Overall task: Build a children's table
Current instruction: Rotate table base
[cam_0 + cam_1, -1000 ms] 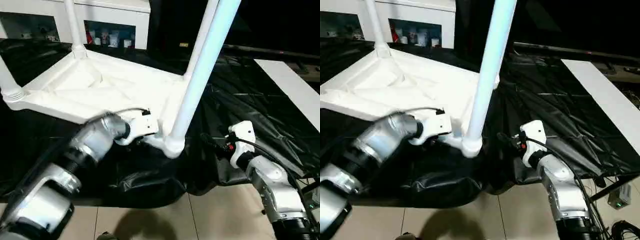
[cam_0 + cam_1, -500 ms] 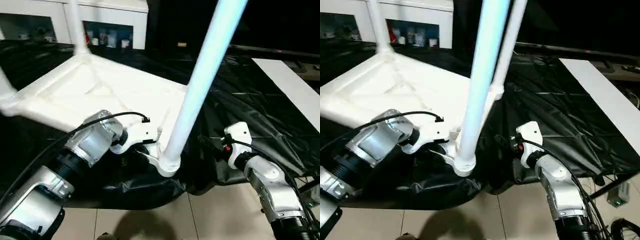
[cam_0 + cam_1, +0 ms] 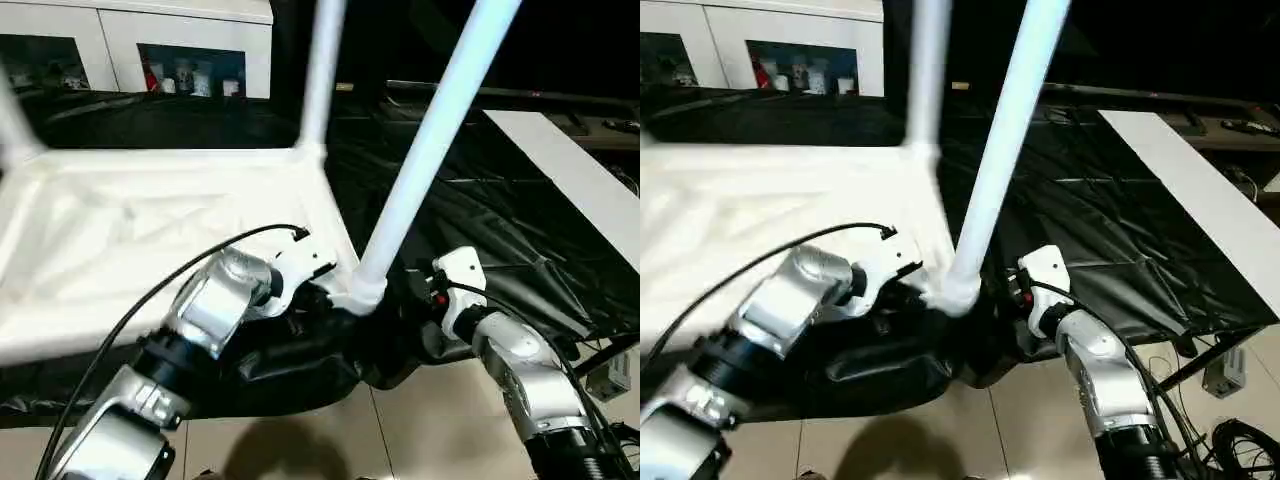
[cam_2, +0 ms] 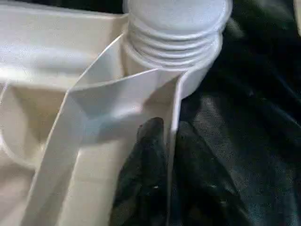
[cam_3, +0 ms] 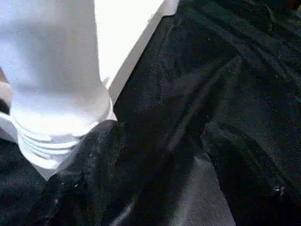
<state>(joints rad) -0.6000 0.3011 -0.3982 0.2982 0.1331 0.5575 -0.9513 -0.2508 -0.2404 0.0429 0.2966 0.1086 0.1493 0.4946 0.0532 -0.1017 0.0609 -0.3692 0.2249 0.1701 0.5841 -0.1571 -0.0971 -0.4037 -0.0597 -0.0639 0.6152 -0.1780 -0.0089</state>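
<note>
The children's table [image 3: 150,230] lies upside down on the black sheet, its white ribbed underside facing up. A pale-blue leg [image 3: 430,150] rises from the near corner socket [image 4: 174,42], and another leg [image 3: 322,70] stands at the far corner. My left gripper [image 3: 322,298] is at that near corner. In the left wrist view its black fingers [image 4: 150,141] press on either side of the thin white rim, so the left gripper [image 4: 170,136] is shut on it. My right gripper [image 3: 415,290] hovers just right of the same corner. Its fingers [image 5: 89,179] are spread open beside the socket [image 5: 51,141], with nothing between them.
A white glass-door cabinet [image 3: 150,40] stands at the back left. A long white panel [image 3: 570,170] lies on the black sheet [image 3: 480,200] at the right. The sheet hangs over the work table's front edge above a tiled floor [image 3: 400,420]. Cables [image 3: 1240,440] lie at the lower right.
The left gripper's fingers have closed onto the table's rim. The table top has swung round, bringing its near corner and leg closer to the right gripper. The right gripper has stayed open.
</note>
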